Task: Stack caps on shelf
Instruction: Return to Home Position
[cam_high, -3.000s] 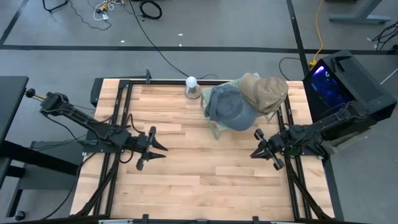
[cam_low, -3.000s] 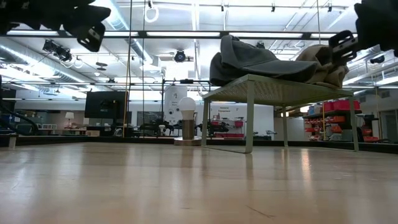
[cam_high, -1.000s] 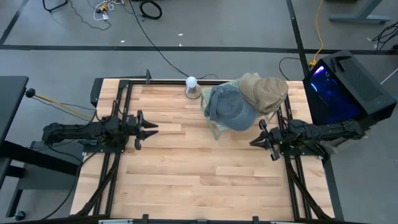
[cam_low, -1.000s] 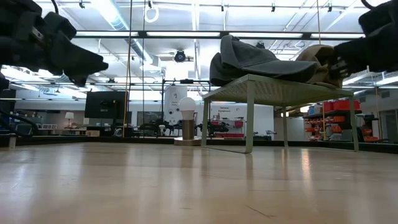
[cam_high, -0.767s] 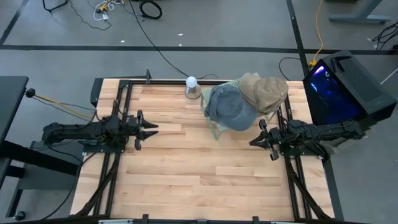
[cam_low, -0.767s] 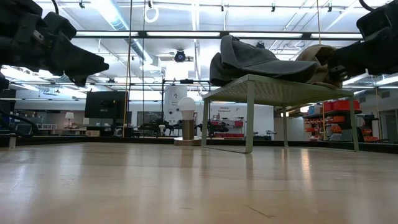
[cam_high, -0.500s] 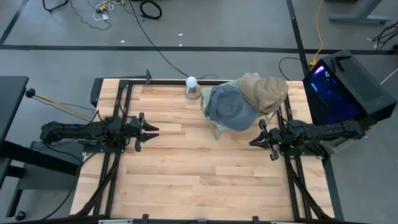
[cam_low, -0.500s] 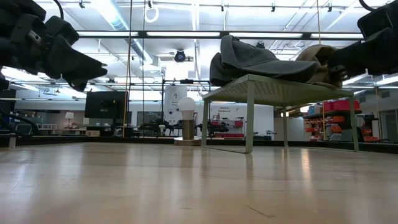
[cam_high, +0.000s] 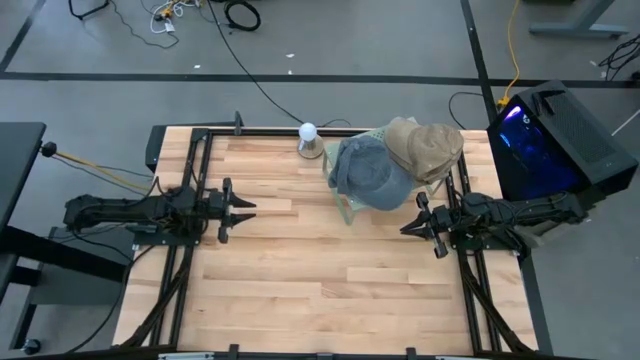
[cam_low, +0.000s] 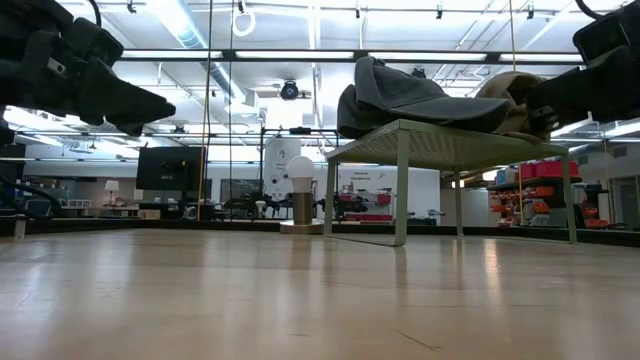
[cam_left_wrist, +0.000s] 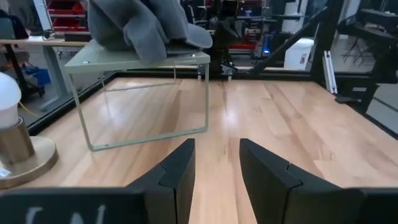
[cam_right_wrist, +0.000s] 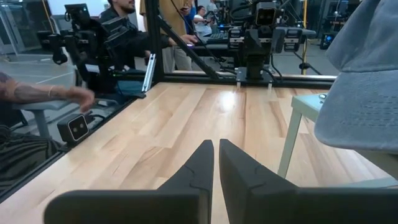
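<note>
Slate blue-grey cap (cam_high: 368, 172) lies on the pale green shelf (cam_high: 346, 208), its brim overhanging the near left corner. Tan caps (cam_high: 428, 146) sit piled beside it on the shelf's right part. In the low view the grey cap (cam_low: 400, 95) and tan caps (cam_low: 515, 100) rest on the shelf top (cam_low: 450, 140). My left gripper (cam_high: 245, 207) hovers open over the table's left side, pointing at the shelf, far from it. My right gripper (cam_high: 404, 228) is shut, hovering just near-right of the shelf, pointing left. Its fingers (cam_right_wrist: 216, 146) show shut in the right wrist view, the grey cap (cam_right_wrist: 367, 81) beside them.
A white bulb on a round base (cam_high: 308, 132) stands at the table's far edge, left of the shelf. A black box with blue light (cam_high: 540, 130) sits off the table's right. A person's hand (cam_right_wrist: 62, 96) shows beyond the table's near edge. Bare wood lies between the arms.
Over the last second both arms stay almost still. Since three seconds ago, both grippers have drawn toward the far edge and come lower. The caps and shelf have not moved.
</note>
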